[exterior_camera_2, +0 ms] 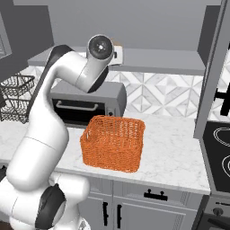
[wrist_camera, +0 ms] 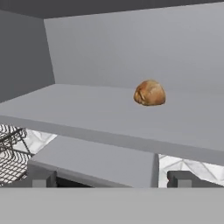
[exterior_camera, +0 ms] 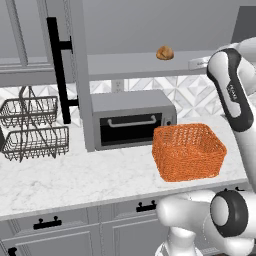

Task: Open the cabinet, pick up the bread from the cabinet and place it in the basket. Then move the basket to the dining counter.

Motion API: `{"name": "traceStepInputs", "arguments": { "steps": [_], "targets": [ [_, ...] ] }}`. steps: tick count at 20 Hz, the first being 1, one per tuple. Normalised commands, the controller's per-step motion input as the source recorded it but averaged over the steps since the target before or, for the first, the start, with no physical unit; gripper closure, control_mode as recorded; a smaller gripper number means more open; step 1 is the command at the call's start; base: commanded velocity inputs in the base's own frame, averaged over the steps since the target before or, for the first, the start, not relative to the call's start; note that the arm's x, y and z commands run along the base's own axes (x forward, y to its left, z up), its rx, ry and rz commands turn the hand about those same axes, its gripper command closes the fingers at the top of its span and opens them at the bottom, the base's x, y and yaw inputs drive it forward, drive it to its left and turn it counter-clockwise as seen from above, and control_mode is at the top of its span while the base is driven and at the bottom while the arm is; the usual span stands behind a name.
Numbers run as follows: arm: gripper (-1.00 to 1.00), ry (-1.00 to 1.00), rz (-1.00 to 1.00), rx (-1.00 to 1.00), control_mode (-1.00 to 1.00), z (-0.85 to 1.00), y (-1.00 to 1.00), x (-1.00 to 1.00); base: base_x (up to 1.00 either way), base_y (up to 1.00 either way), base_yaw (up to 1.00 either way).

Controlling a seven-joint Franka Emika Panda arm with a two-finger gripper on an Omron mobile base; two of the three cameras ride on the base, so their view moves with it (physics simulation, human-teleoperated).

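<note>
Hand view looks into the open cabinet, where the bread sits alone on the grey shelf, toward the back — the gripper is released, jaws spread wide with nothing between them, short of the shelf's front edge. Left base view shows the cabinet door swung out with its black bar handle, the bread up on the shelf above the toaster oven, and the orange basket on the marble worktop just in front of the oven — a wire rack stands off to the left.
</note>
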Motion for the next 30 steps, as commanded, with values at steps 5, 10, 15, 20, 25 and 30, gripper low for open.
{"name": "traceStepInputs", "arguments": {
  "steps": [5,10,15,20,25,30],
  "targets": [
    [-1.0,0.05,0.0,0.0,-1.0,0.14,0.01,0.71,0.0,0.0,0.0],
    [-1.0,0.1,0.01,0.0,-1.0,0.0,0.11,0.77,0.0,0.0,0.0],
    [-1.0,0.08,0.02,0.0,-1.0,0.0,0.03,0.66,0.0,0.0,0.0],
    [-1.0,0.02,0.04,0.0,-1.0,0.0,0.0,0.42,0.0,0.0,0.0],
    [-1.0,0.0,0.02,0.0,-1.0,-0.11,-0.04,0.46,0.0,0.0,0.0],
    [-1.0,0.0,0.0,0.0,-1.0,-0.29,-0.06,0.31,0.0,0.0,0.0]
  ]
}}
